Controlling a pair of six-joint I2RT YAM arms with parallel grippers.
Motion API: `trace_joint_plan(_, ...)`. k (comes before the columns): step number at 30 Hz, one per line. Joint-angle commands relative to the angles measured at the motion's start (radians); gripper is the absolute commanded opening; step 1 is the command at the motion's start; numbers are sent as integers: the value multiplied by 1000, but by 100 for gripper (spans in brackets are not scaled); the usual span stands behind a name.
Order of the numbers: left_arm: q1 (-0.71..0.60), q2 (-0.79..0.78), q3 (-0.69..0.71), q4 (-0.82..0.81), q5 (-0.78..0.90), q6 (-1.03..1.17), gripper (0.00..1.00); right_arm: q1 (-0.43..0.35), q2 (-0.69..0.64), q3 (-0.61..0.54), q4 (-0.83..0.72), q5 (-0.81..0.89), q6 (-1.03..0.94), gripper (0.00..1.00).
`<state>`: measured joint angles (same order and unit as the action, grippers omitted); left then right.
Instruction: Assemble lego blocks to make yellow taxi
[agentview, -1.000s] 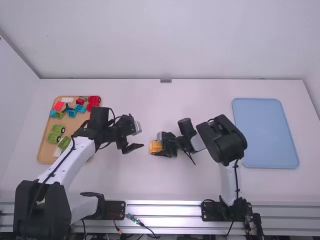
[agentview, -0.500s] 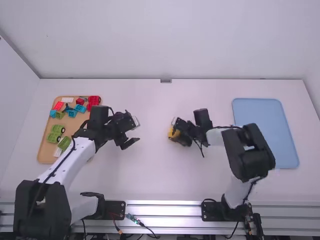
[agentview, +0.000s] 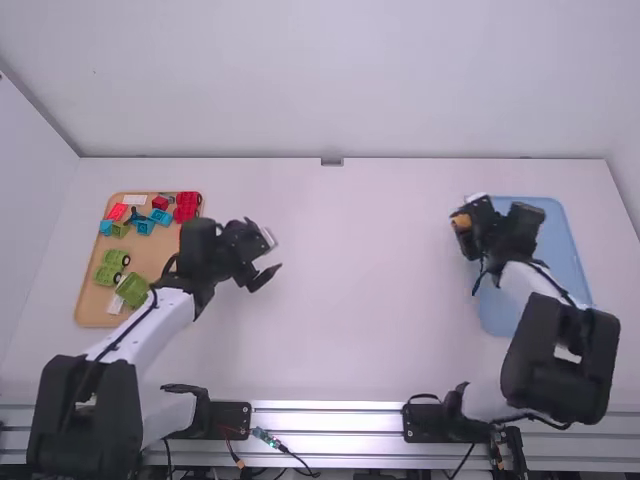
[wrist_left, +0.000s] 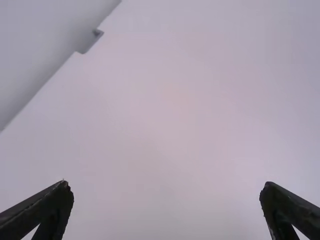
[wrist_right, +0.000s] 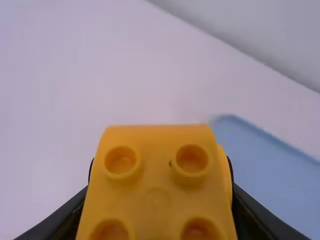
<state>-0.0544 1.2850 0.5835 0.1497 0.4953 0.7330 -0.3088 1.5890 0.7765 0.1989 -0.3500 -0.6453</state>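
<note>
The right tool (agentview: 461, 222) is closed on a yellow-orange plastic block with rounded edges and round studs (wrist_right: 155, 175), one finger on each side. The studded face is turned toward the right wrist camera. In the high view, the block is at the far left corner of the light-blue rectangular tray (agentview: 500, 312); it is held above the height of the tray, though how far above cannot be determined.

The left tool (agentview: 275, 252) is spread, with nothing between its fingers. It is located over the white counter (agentview: 350, 340), just beside the tan rectangular tray (agentview: 92, 308). The tan tray holds red blocks (agentview: 187, 206), blue blocks (agentview: 160, 216) and green wheeled pieces (agentview: 115, 258). The two tools are well apart.
</note>
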Motion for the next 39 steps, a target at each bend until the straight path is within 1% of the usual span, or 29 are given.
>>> trace_joint_plan(1, 10, -12, -23, 39, 9, -61, 99, -105, 14, -3, 23, -104, 48, 34)
trace_joint_plan(2, 7, -12, -32, 65, 8, -73, 99, -148, 36, -3, 34, -143, 47, 35)
trace_joint_plan(5, 3, -12, -41, 90, 8, -73, 99, -207, 86, -3, 72, -192, 47, 36)
trace_joint_plan(6, 3, -12, -47, 106, 10, -73, 99, -234, 124, -3, 104, -208, 47, 36)
trace_joint_plan(8, 3, -12, -52, 116, 12, -72, 99, -256, 164, -3, 138, -206, 48, 36)
trace_joint_plan(10, 3, -12, -55, 122, 11, -79, 99, -285, 233, -3, 188, -204, 49, 36)
trace_joint_plan(13, 3, -12, -55, 127, 8, -97, 99, -299, 281, -3, 235, -201, 93, 36)
trace_joint_plan(15, 3, -12, -55, 125, 10, -95, 99, -325, 340, -3, 291, -201, 126, 37)
trace_joint_plan(17, 3, -12, -55, 125, 8, -95, 99, -332, 355, -3, 300, -203, 126, 40)
trace_joint_plan(18, 3, -12, -55, 125, 8, -95, 99, -339, 369, -3, 310, -204, 127, 48)
trace_joint_plan(23, 8, -12, -55, 125, 8, -95, 99, -345, 379, -3, 323, -199, 160, 57)
trace_joint_plan(25, 10, -12, -55, 125, 10, -95, 99, -345, 378, -3, 319, -199, 168, 67)
trace_joint_plan(27, 8, -12, -55, 125, 11, -96, 99, -344, 379, -3, 315, -190, 202, 99)
trace_joint_plan(32, 10, -12, -55, 124, 12, -99, 99, -317, 367, -3, 307, -92, 271, 99)
trace_joint_plan(35, 8, -12, -54, 139, 8, -180, 99, -306, 328, -3, 254, -42, 294, 99)
trace_joint_plan(38, 8, -12, -54, 166, 7, -268, 99, -275, 246, 6, 134, 27, 293, 99)
trace_joint_plan(39, 10, -12, -54, 174, 8, -284, 99, -257, 202, 23, 61, 73, 294, 99)
